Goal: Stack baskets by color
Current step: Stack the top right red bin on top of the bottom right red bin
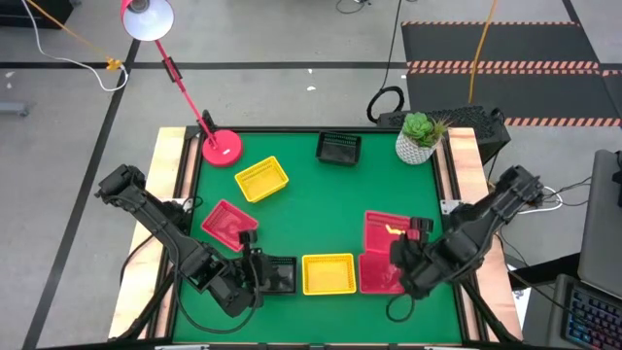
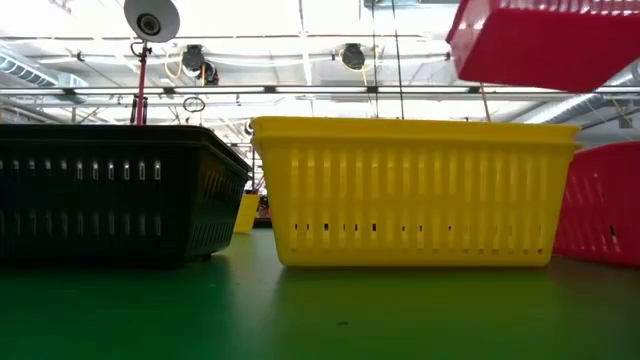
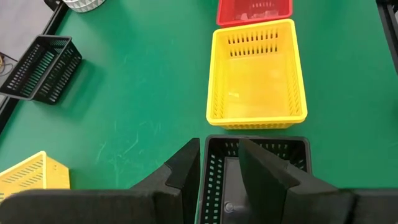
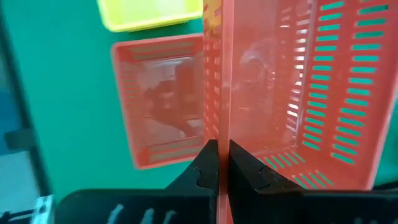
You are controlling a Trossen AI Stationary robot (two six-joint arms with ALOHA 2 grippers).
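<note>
My right gripper [image 4: 219, 163] is pressed tight on the thin wall of a red basket [image 4: 292, 87], and that basket hangs in the air. In the high view it sits at the right of the picture, above a second red basket [image 1: 377, 274] that rests on the green bench [image 1: 321, 204].

My left gripper [image 3: 219, 171] is at the lower left of the high view. Its fingers [image 3: 186, 171] are part open above a black basket [image 3: 283, 152]. It is not pinching the basket, and the basket rests on the bench.

Next to it, in the lower middle, is a yellow basket [image 1: 328, 274]. Another yellow basket [image 1: 261, 179] lies in the upper left part. A third red basket [image 1: 228, 224] lies on the left. Another black basket [image 1: 338, 148] is at the top middle.

The baskets look light and thin, with lots of slots. The walls may bend a little. A wall near the rim is a good place to grab. Held by one wall, a basket could tip or slip, so I should go slow.
</note>
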